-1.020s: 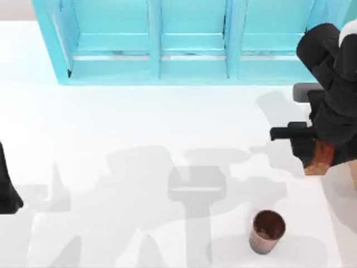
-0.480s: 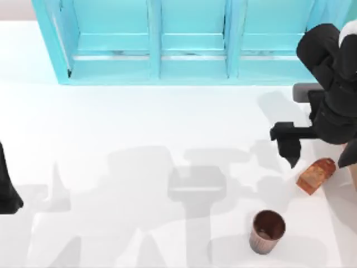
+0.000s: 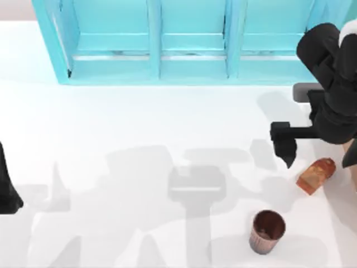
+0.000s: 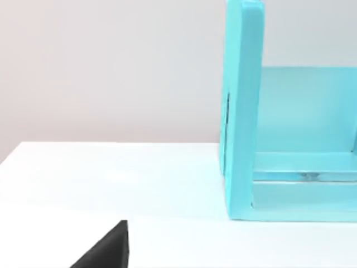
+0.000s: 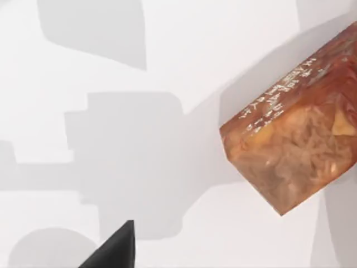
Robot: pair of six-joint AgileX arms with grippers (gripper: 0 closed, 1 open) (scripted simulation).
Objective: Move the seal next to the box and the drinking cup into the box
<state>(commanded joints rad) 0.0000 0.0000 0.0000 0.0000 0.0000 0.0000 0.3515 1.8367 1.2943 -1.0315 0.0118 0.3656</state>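
Observation:
The seal (image 3: pixel 316 175) is a reddish-brown, orange-mottled block lying on its side on the white table at the right; in the right wrist view the seal (image 5: pixel 295 145) shows close up. My right gripper (image 3: pixel 319 160) hangs open just above it, one dark finger (image 3: pixel 285 148) to its left, nothing held. A tan sliver of the box (image 3: pixel 355 180) shows at the right edge, right beside the seal. The drinking cup (image 3: pixel 268 230) stands upright near the front, left of the seal. My left arm (image 3: pixel 6 187) is parked at the left edge, gripper open.
A big turquoise shelf unit (image 3: pixel 189 42) runs along the back of the table, and the shelf unit's end wall (image 4: pixel 242 111) appears in the left wrist view. White tabletop stretches between the left arm and the cup.
The right gripper held the seal a second ago; it has opened, the seal now lies on the table by the box, and the fingers have spread wider.

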